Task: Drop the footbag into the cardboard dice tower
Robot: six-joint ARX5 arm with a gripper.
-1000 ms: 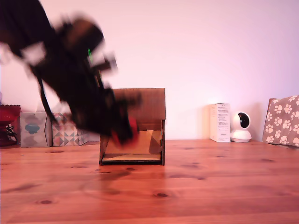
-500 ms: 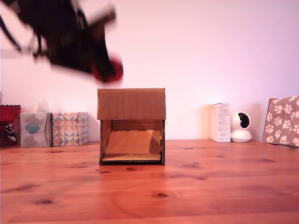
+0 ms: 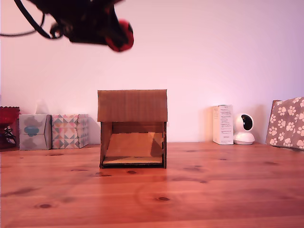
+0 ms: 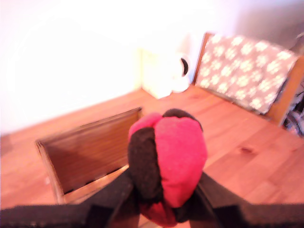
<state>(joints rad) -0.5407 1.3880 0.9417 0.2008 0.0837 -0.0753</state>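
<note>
Tissue boxes (image 3: 51,131), carton (image 3: 223,124), camera (image 3: 245,129)

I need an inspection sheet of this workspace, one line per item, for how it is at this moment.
Surface: wooden table, bare in front.
Job's things: footbag held high, above cardboard dice tower, toward its left edge in the exterior view; top opening visible in the wrist view.
Clutter: two tissue boxes, white carton, small white camera, paw-print cushion, all along the wall.
Gripper: gripper shut on footbag.
Cables: black cable on the arm.
Surroundings: plain wall.
</note>
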